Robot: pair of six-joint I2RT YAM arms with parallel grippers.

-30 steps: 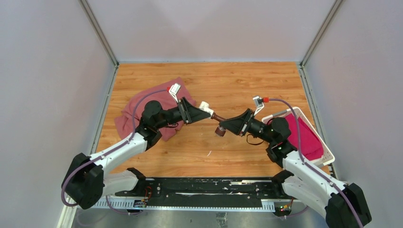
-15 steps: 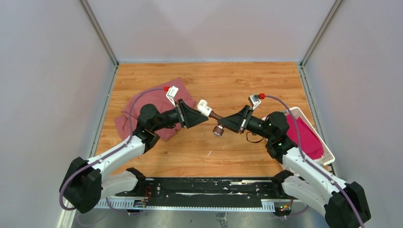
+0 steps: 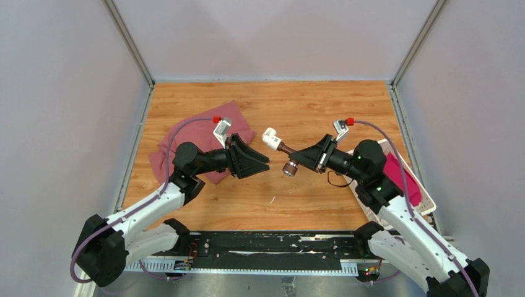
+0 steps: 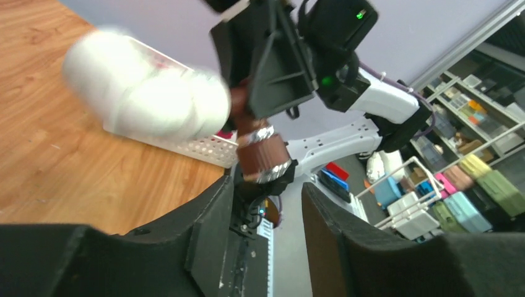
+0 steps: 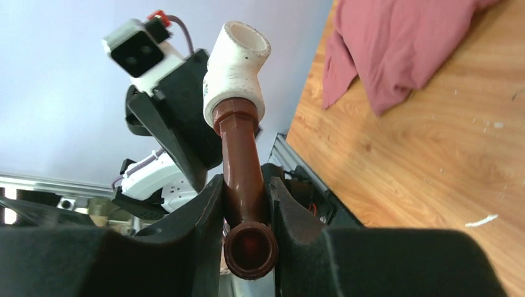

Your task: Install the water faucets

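Where right fingers [image 5: 199,218] pinch the tap [image 5: 242,166], its fitting [image 5: 236,69] juts beyond.

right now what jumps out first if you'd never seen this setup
The eye goes first to the dark reddish-brown tap, held in mid-air over the middle of the table by the right gripper, with the white fitting on its far end. The left gripper hangs open just beside it, holding nothing. Next comes the pink-red cloth, crumpled at the table's left side.
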